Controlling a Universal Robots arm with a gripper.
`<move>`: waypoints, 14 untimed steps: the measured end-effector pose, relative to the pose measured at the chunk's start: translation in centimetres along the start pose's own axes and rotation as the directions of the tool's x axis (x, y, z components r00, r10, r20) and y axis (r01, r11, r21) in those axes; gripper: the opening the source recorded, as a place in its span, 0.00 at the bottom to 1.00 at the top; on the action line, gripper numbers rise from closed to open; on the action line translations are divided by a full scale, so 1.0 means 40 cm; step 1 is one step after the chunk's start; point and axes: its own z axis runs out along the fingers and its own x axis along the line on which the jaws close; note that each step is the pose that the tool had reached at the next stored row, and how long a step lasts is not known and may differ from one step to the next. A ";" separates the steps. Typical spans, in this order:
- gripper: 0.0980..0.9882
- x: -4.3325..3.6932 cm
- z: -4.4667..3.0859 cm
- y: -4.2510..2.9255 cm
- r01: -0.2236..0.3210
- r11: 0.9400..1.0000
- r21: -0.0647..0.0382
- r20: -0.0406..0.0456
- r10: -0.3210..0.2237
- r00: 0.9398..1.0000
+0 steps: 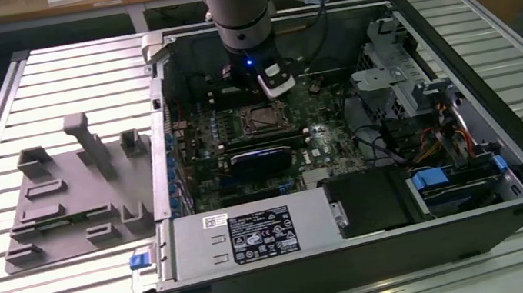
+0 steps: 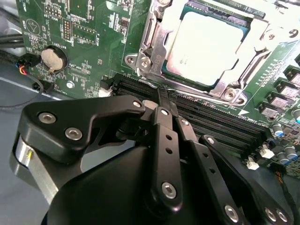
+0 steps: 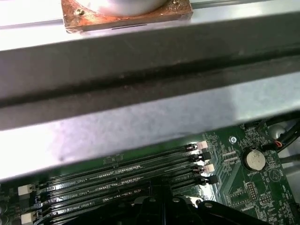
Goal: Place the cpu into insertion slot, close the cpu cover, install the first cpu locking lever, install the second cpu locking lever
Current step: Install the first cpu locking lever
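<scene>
Inside the open black metal computer case (image 1: 363, 271), one silvery-grey square cpu (image 2: 206, 44) lies in the one dark square insertion slot (image 2: 225, 17). The one thin silvery metal cpu cover (image 2: 154, 44) is down around it. Four long black memory slots (image 3: 117, 176) run alongside, and one round silver coin cell (image 2: 51, 57) sits on the green board. The black gripper (image 2: 161, 93) has its fingers pressed together, tips just beside the cover's corner; whether they pinch anything cannot be told.

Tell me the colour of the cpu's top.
Silvery-grey metal; the cpu shows best in the second wrist view.
</scene>
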 end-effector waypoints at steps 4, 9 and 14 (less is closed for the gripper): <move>0.00 0.000 0.003 -0.001 -0.014 1.000 0.006 0.005 0.014 1.000; 0.00 0.001 0.006 -0.001 -0.024 1.000 0.009 0.008 0.024 1.000; 0.00 0.001 0.008 -0.001 -0.025 1.000 0.003 0.007 0.025 1.000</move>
